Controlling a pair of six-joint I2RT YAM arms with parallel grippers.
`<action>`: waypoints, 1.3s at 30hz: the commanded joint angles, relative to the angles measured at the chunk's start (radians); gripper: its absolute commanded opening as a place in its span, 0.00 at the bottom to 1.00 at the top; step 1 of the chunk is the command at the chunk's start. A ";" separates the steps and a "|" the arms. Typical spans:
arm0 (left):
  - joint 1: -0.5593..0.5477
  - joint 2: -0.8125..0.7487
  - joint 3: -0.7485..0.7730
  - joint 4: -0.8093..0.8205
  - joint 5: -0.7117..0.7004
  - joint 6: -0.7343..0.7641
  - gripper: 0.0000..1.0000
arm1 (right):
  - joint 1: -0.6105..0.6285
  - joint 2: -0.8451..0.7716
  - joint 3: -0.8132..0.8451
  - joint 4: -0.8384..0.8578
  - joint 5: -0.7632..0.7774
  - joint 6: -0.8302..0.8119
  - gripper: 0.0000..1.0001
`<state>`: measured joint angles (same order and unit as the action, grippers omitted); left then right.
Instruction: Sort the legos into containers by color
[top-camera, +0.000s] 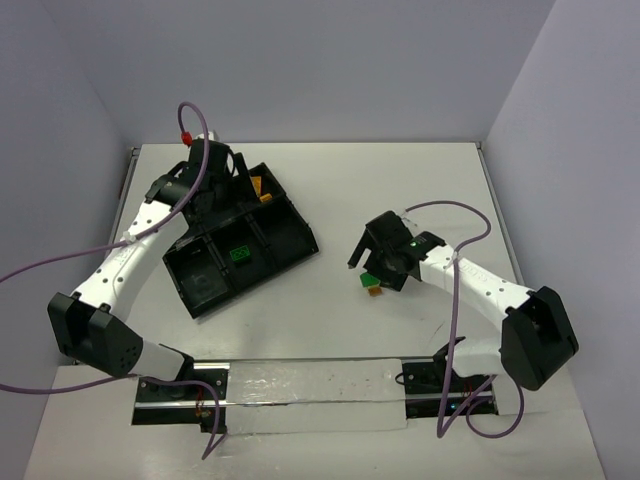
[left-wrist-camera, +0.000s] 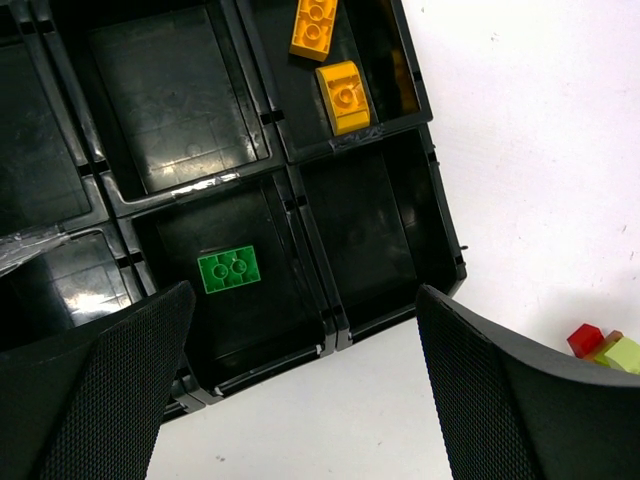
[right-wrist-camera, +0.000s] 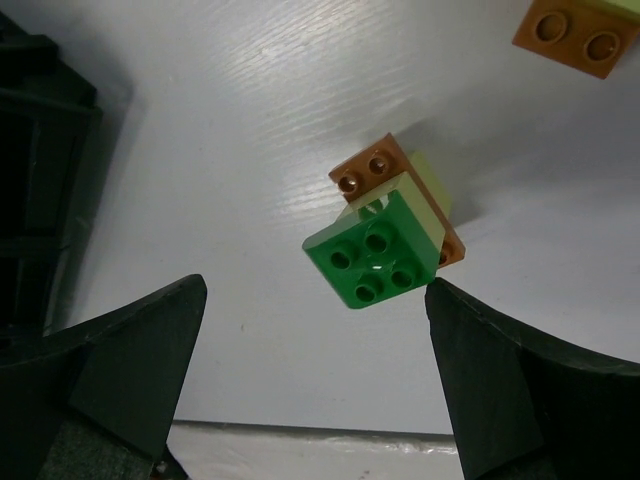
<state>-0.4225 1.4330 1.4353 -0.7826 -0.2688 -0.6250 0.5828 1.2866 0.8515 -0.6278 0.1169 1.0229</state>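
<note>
From above, we are seeing the left gripper (top-camera: 225, 175) hovering over the black tray (top-camera: 290, 232). At the left wrist, its spread fingers (left-wrist-camera: 110, 370) are framing one green lego (left-wrist-camera: 230, 269) and two orange legos (left-wrist-camera: 343, 95), lying in separate compartments. At the right wrist, the right gripper (right-wrist-camera: 315, 288) is gaping around a stacked cluster (right-wrist-camera: 375, 262) on the table (right-wrist-camera: 250, 100).

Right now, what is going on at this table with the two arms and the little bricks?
Toy bricks are being sorted by color into a black tray. The left end effector hangs open and empty over the tray, where two orange bricks lie in one compartment and one green brick in another. The right end effector is open above a small stack of green, yellow-green and orange bricks on the table, not yet gripped. Another orange brick lies nearby.
</note>
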 joint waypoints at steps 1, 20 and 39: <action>0.007 -0.046 0.026 -0.003 -0.028 0.019 0.99 | 0.005 0.047 0.055 0.042 0.070 -0.022 0.98; 0.007 -0.062 0.030 -0.025 -0.052 0.018 0.99 | 0.011 0.213 0.188 0.049 0.118 -0.245 0.94; 0.005 -0.063 0.022 -0.021 -0.033 0.008 0.99 | 0.079 0.188 0.153 -0.022 0.186 -0.317 0.61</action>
<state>-0.4225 1.3964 1.4353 -0.8075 -0.3061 -0.6170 0.6521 1.4967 1.0042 -0.6400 0.2514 0.7049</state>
